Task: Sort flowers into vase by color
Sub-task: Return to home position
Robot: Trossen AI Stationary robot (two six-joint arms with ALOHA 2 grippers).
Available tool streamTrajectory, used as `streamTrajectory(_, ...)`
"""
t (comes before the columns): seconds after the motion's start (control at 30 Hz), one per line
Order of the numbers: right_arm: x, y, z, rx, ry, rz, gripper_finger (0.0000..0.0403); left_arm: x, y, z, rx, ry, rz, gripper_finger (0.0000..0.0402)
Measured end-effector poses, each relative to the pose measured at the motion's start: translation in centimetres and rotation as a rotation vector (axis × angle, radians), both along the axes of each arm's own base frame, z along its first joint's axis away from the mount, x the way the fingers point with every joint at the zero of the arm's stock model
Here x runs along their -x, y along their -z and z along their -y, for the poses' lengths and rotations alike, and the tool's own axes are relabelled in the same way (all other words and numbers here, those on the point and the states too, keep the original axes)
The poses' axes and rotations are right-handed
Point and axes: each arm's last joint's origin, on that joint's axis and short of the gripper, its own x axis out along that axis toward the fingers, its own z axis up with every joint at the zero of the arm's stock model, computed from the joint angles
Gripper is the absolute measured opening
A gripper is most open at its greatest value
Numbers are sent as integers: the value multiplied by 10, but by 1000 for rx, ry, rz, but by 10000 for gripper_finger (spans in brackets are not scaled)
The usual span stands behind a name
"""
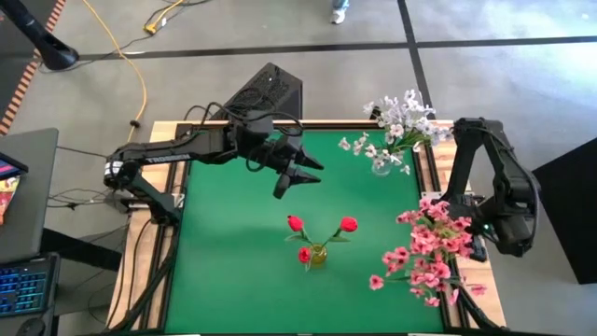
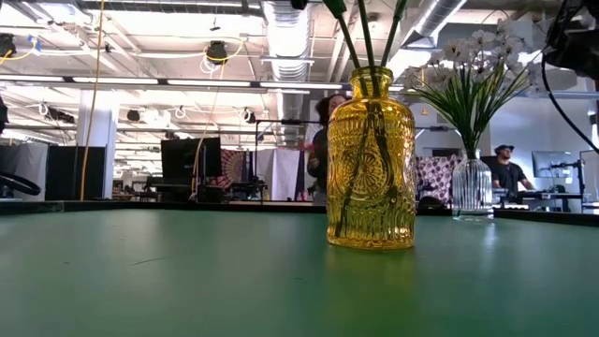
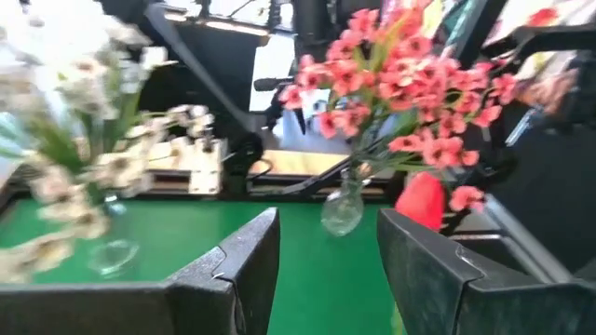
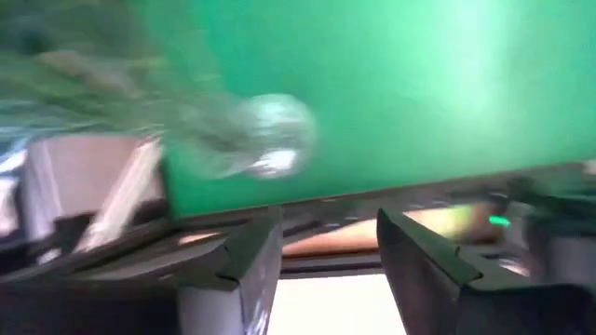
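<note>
1. Left gripper (image 1: 300,180), jaws apart and empty, hovers above the mat (image 1: 224,243) at 12 o'clock.
2. Right gripper (image 4: 326,249), jaws apart, at the 3 o'clock edge.
3. White flowers (image 1: 399,121): 1 o'clock corner; pink flowers (image 1: 431,250): 4 o'clock edge; red flowers (image 1: 347,224): centre.

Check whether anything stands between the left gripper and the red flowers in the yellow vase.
Nothing visible does. The left gripper, open and empty, hangs over the green mat, and only bare mat lies between it and the red flowers in the yellow vase.
</note>
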Motion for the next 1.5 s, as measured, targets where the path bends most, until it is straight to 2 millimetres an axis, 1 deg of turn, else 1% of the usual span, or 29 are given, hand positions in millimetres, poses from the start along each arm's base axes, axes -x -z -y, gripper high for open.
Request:
streamTrajectory(0.07, -1, 1, 6, 48, 46, 21, 187, 6, -2, -3, -17, -18, -20, 169)
streamTrajectory(0.17, -8, 3, 6, 77, 64, 149, 153, 14, -4, -3, -38, -32, -50, 169)
streamTrajectory(0.27, -17, 4, 6, 152, 95, 268, 107, 24, -7, -2, -82, -54, -79, 169)
streamTrajectory(0.4, -29, 8, 8, 261, 143, 372, 32, 38, -9, -2, -140, -101, -132, 169)
streamTrajectory(0.43, -32, 8, 8, 288, 152, 400, 20, 41, -10, -2, -149, -106, -140, 169)
streamTrajectory(0.5, -39, 6, 9, 326, 162, 469, 17, 49, -13, 0, -169, -104, -130, 169)
streamTrajectory(0.67, -55, -2, 5, 382, 210, 664, 37, 74, -12, 3, -205, -138, -120, 169)
streamTrajectory(0.77, -63, -8, 4, 447, 228, 767, 27, 89, -6, 5, -223, -180, -105, 169)
streamTrajectory(0.83, -67, -11, 4, 492, 247, 810, 17, 99, 0, 6, -228, -210, -81, 169)
streamTrajectory(0.9, -70, -13, 7, 526, 271, 833, 16, 108, 7, 7, -216, -241, -45, 169)
streamTrajectory(0.97, -70, -14, 12, 543, 307, 846, 16, 115, 16, 8, -193, -260, -20, 169)
streamTrajectory(1.1, -69, -19, 23, 599, 411, 906, 21, 127, 29, 10, -150, -281, 61, 169)
streamTrajectory(1.17, -68, -21, 28, 620, 452, 928, 21, 133, 36, 11, -136, -284, 71, 169)
streamTrajectory(1.27, -68, -21, 32, 620, 499, 943, 18, 138, 44, 12, -131, -289, 87, 169)
streamTrajectory(1.37, -69, -16, 32, 570, 552, 957, 18, 142, 48, 12, -142, -296, 118, 169)
streamTrajectory(1.5, -73, -3, 27, 464, 511, 931, 17, 144, 54, 13, -163, -295, 139, 169)
